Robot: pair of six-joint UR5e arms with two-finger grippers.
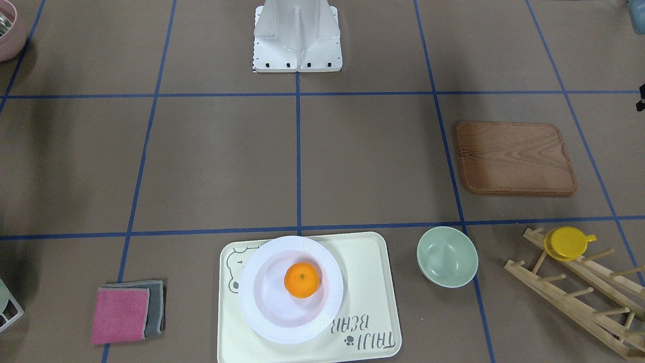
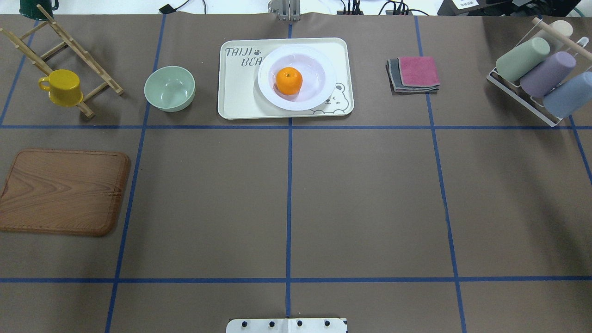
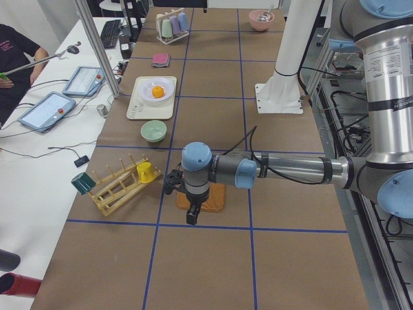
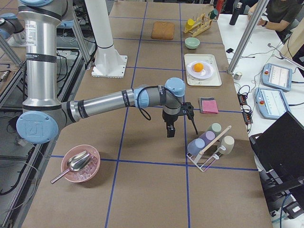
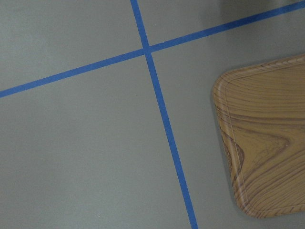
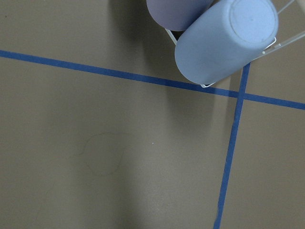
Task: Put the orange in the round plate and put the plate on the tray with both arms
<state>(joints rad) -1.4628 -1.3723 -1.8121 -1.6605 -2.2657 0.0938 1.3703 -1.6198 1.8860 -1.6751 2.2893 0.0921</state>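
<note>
Overhead, the orange (image 2: 289, 81) sits in the plate (image 2: 323, 89) on the tray (image 2: 236, 95) at the surface's (image 2: 370, 208) twelve o'clock; whether the left end effector (image 3: 191, 219) or right end effector (image 4: 169, 132) is spread, I cannot tell.

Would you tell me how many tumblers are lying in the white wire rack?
4: the green tumbler, purple tumbler, blue tumbler in a row, cream tumbler behind them.

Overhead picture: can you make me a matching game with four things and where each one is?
Things:
1. orange
2. yellow cup
3. green bowl
4. pink cloth

Places:
A. on the wooden rack
B. on the grey cloth
C. in the round plate
D. on the table, beside the tray

Pairs: 1-C, 2-A, 3-D, 4-B
</note>
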